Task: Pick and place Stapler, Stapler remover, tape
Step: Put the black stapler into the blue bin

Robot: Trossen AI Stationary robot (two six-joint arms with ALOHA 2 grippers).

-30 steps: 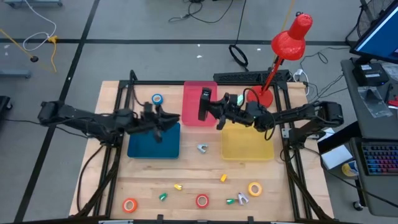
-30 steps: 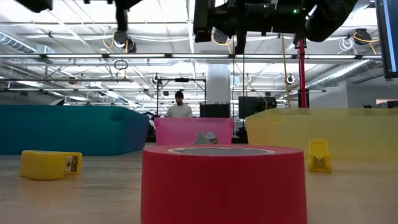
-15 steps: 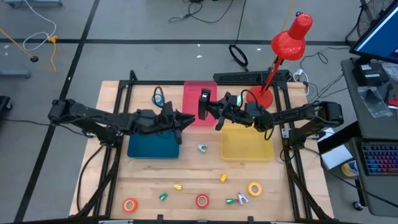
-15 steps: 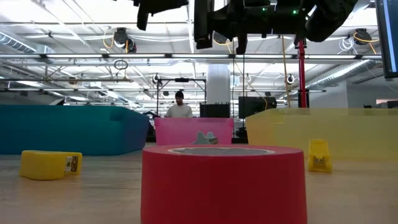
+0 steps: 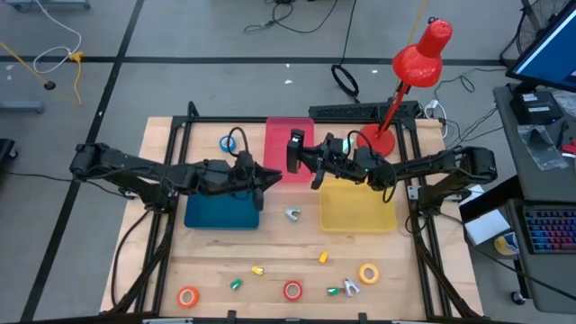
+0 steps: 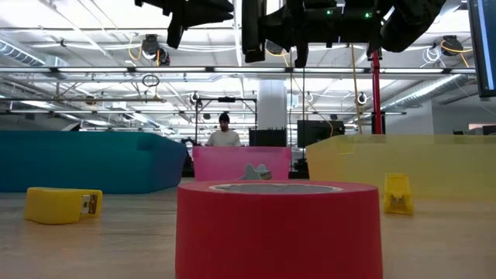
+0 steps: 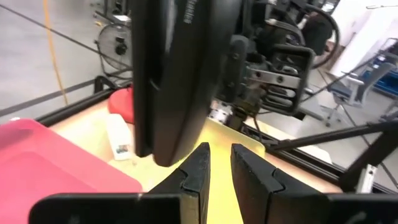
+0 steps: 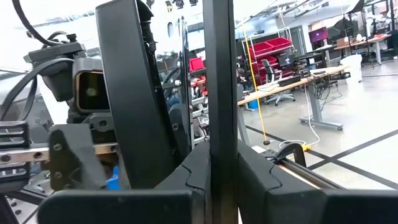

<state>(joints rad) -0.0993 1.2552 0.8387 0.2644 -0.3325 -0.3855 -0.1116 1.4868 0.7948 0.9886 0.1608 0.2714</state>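
Note:
My right gripper (image 5: 312,163) holds a black stapler (image 5: 295,151) in the air over the pink tray (image 5: 281,135). My left gripper (image 5: 273,174) reaches level from the left. Its tips sit just short of the stapler (image 7: 180,74), all but shut, with nothing between them (image 7: 219,167). The tape rolls lie flat on the table: blue (image 5: 225,142) beyond the blue tray, and orange (image 5: 187,296), red (image 5: 292,290) and yellow (image 5: 369,273) near the front edge. A silver staple remover (image 5: 292,214) lies between the blue tray (image 5: 222,211) and the yellow tray (image 5: 358,207). My left gripper is close beside the stapler's lower end (image 7: 166,152); I cannot tell whether it touches it. My right gripper pinches the stapler's thin flat bar (image 8: 221,93) between its two fingers, coming roughly level from the table's right. The thicker body (image 8: 134,99) stands apart beside the bar. The stapler stands on end, lifted clear above the pink tray.
Small yellow, green and grey pieces (image 5: 257,269) (image 5: 335,291) lie among the front tape rolls. A red desk lamp (image 5: 418,58) stands at the far right corner. In the low view the red roll (image 6: 279,229) fills the foreground, and a person (image 6: 225,132) stands far behind.
My left gripper has gone from above the blue tray's far edge toward the table's right, up to the stapler, and has tipped up a little to about level. My right gripper and the stapler have stayed in place.

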